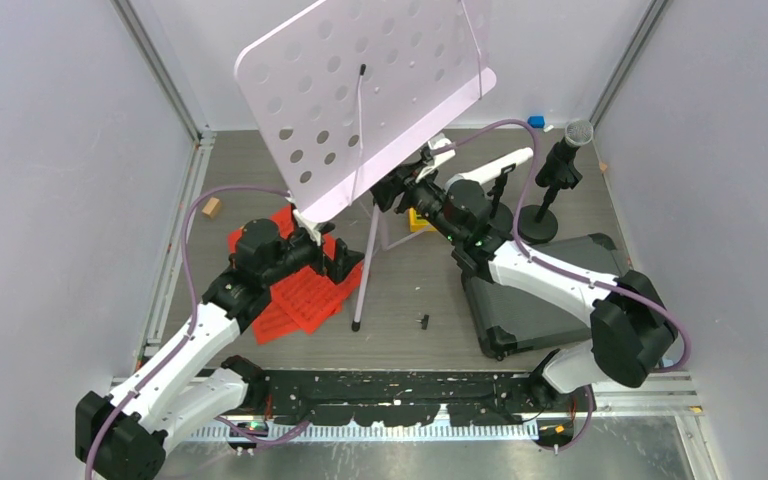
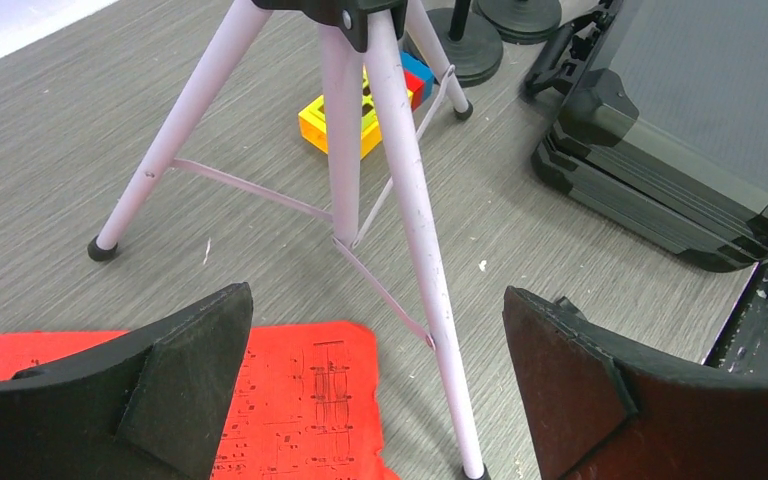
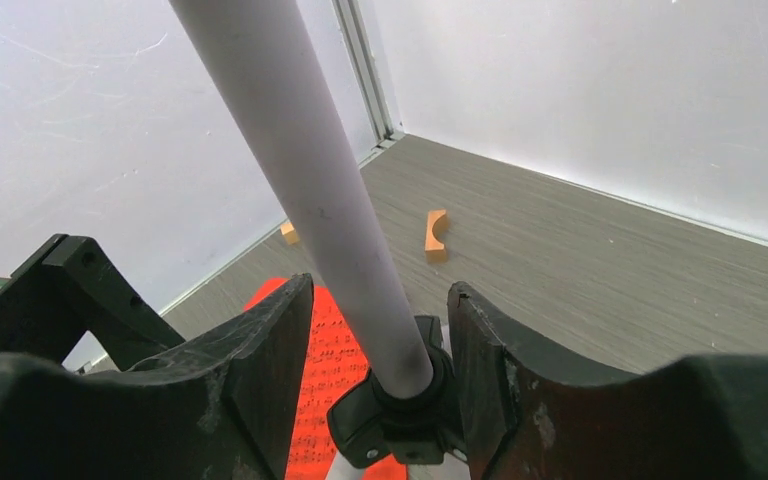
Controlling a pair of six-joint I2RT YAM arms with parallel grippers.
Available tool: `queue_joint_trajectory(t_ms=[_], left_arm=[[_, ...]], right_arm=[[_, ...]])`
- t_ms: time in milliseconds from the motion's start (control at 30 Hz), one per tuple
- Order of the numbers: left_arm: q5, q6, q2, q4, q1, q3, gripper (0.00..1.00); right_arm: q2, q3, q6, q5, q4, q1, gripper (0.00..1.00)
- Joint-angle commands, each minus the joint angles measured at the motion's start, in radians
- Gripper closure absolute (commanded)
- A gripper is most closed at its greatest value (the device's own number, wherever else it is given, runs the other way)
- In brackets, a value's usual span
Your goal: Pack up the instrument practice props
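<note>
Lilac music stand (image 1: 360, 100) stands upright beside the red pages (image 2: 300, 400), its pole collar being closed on by the right gripper (image 3: 380, 295) while the left gripper (image 2: 375, 305) gapes empty, so folding its 3 legs seems next.

Bright, even light falls from overhead, and shadows on the table (image 1: 420, 290) are faint and soft-edged. The top view is sharp, with the desk (image 1: 360, 100) pale but not blown out. In the left wrist view, the left hand (image 2: 378, 300) at 6 o'clock is dark and slightly soft. In the right wrist view, the walls (image 3: 610, 100) from 12 to 3 o'clock nearly wash out, and the pole (image 3: 300, 170) blurs.
</note>
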State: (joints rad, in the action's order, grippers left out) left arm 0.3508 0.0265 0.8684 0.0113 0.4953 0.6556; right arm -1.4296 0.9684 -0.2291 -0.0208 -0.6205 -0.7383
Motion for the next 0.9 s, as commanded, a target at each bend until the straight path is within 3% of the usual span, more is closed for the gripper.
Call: queue_joint_trajectory(t_ms=[0, 100, 167, 200, 267, 500, 867], left_arm=[[-0.031, 0.0, 0.003, -0.046, -0.004, 0.029, 0.01], [-0.025, 0.001, 0.026, -0.069, -0.004, 0.034, 0.01], [-0.019, 0.004, 0.046, -0.092, -0.003, 0.035, 0.01], [-0.02, 0.005, 0.054, -0.105, -0.004, 0.035, 0.01], [-0.026, 0.005, 0.07, -0.142, -0.004, 0.036, 0.02], [-0.086, -0.092, 0.135, -0.228, -0.004, 0.059, 0.02], [0.097, -0.038, 0.215, -0.312, -0.004, 0.127, 0.02]], right_arm=[[-0.017, 0.003, -0.003, 0.006, -0.176, 0.002, 0.44], [-0.024, 0.001, 0.004, 0.01, -0.21, 0.002, 0.55], [-0.027, -0.004, -0.001, 0.01, -0.23, 0.002, 0.73], [-0.027, -0.009, -0.014, 0.011, -0.246, 0.002, 0.88], [-0.027, -0.008, -0.037, 0.015, -0.256, 0.002, 0.98], [-0.002, 0.016, -0.063, -0.043, -0.205, 0.002, 1.0], [0.011, -0.012, -0.058, -0.062, -0.197, 0.002, 1.0]])
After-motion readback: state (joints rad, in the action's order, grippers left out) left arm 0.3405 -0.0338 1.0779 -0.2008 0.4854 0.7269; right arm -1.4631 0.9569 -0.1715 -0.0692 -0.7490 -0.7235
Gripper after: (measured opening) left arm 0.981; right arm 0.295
